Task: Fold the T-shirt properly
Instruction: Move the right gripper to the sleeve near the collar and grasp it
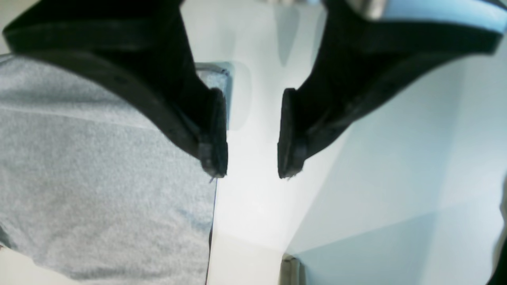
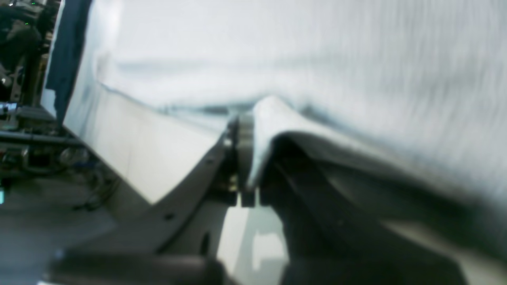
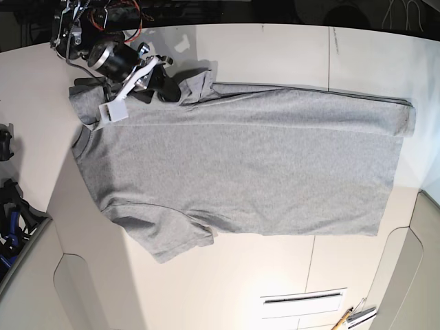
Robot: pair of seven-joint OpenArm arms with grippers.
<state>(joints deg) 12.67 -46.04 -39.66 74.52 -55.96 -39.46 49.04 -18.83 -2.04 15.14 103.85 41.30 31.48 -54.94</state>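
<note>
The light grey T-shirt [image 3: 247,165] lies spread flat on the white table [image 3: 275,55], plain side up, neck at the left and hem at the right. My right gripper [image 3: 172,90] is at the shirt's far sleeve [image 3: 196,84] and is shut on a raised fold of that fabric; the right wrist view shows the pinched fold [image 2: 269,114] between the jaws of this gripper [image 2: 247,166]. My left gripper [image 1: 251,174] is open and empty, hanging over bare table just beside a straight edge of the shirt [image 1: 99,170]. The left arm does not show in the base view. No lettering shows.
Table panel seams run near the front and right [image 3: 328,48]. A slot [image 3: 302,299] and a pen-like tool [image 3: 350,317] lie at the front right. Dark equipment and cables stand off the table's left edge [image 3: 10,206]. A white camera bracket is fixed to the right arm.
</note>
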